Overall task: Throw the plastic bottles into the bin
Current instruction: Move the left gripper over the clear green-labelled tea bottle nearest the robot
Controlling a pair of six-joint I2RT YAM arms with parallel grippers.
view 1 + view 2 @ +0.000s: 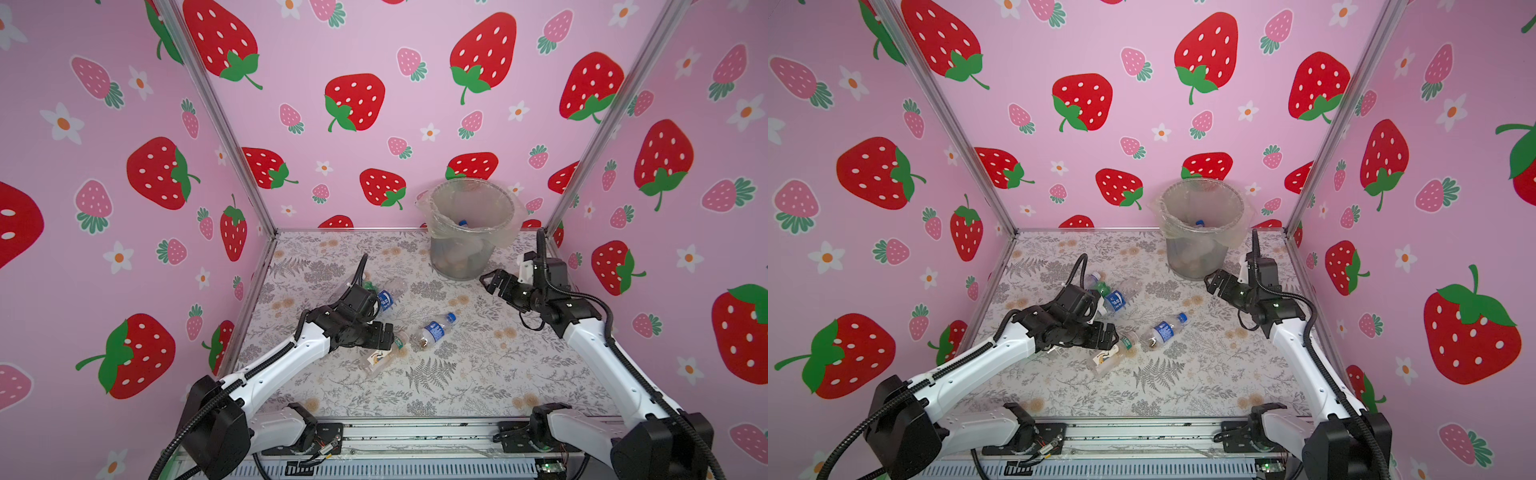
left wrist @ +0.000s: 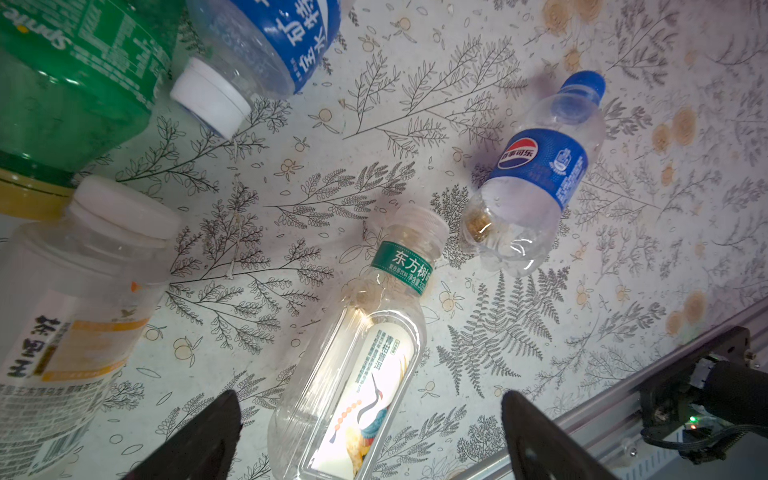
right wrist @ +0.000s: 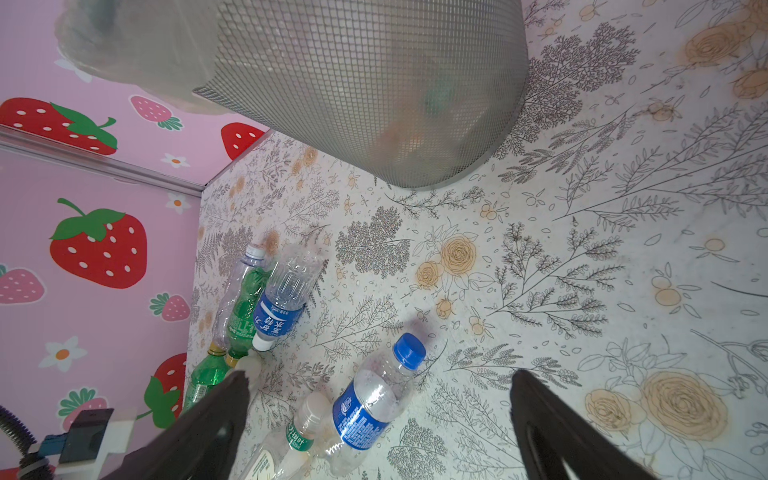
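left gripper [image 1: 390, 336], right gripper [image 1: 487, 284]: gaping, empty

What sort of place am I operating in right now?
Probably a staged robot test booth, not a real room: strawberry-print panels on metal posts box in a floral-covered table, the arm bases sit on a rail along its front, and it holds plastic bottles and a bin.

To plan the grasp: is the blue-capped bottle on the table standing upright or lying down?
Lying down. The blue-capped bottle rests lengthwise on the table, its cap end nearer the bin, label facing up.
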